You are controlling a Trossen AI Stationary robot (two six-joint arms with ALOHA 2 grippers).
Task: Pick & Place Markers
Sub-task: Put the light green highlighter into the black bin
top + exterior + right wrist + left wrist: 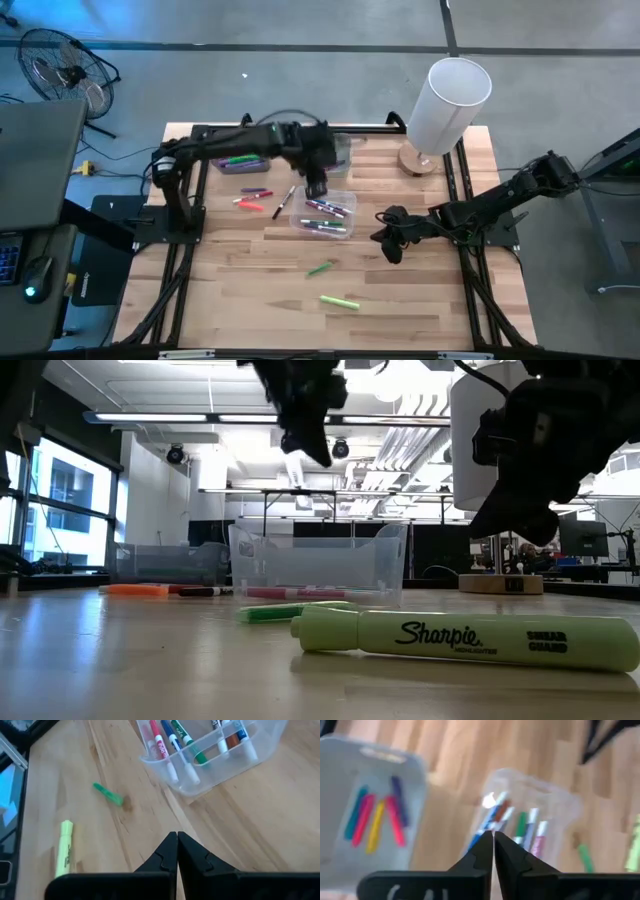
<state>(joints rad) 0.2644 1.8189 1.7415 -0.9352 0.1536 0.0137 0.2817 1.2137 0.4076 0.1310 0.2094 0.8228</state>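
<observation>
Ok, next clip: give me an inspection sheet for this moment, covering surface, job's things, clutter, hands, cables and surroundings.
Surface: wooden table on a dark frame, bare at the near edge.
Job's things: white-barrelled markers in the clear bin; coloured markers in the grey bin; several loose markers between the bins; a green marker and a yellow highlighter lie apart nearer the front.
Clutter: white cylinder on a round wooden base, at the far right corner.
Hands: left hand shut, empty, above the clear bin; right hand shut, empty, over bare wood to the right.
Cables: black cable along the left arm.
Surroundings: floor fan at the left; no person seen.
</observation>
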